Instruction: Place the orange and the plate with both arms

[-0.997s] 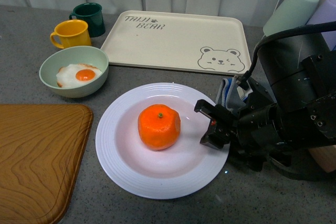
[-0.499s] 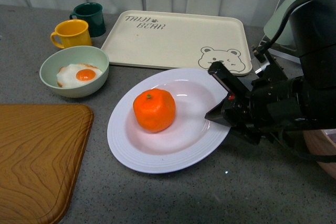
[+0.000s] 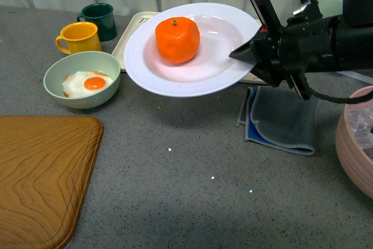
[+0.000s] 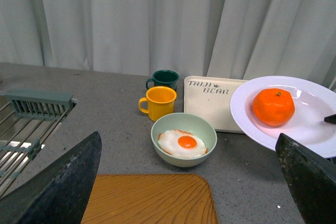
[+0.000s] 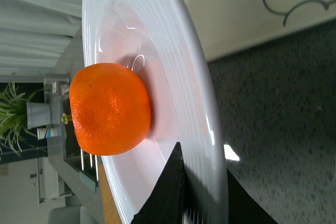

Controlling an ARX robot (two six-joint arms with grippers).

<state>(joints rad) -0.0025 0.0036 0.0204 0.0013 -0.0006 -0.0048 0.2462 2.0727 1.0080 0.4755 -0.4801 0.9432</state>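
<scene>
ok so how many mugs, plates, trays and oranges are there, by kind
mugs: 2, the yellow mug and the dark green mug
plate: 1
tray: 1
orange: 1
total: 5

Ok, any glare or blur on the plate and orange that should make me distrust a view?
Front view: sharp, with small highlights on the plate; the orange is clear. Left wrist view: the scene is sharp; the near fingers are dark and soft-edged. Right wrist view: glare streaks on the plate; the background is out of focus.
</scene>
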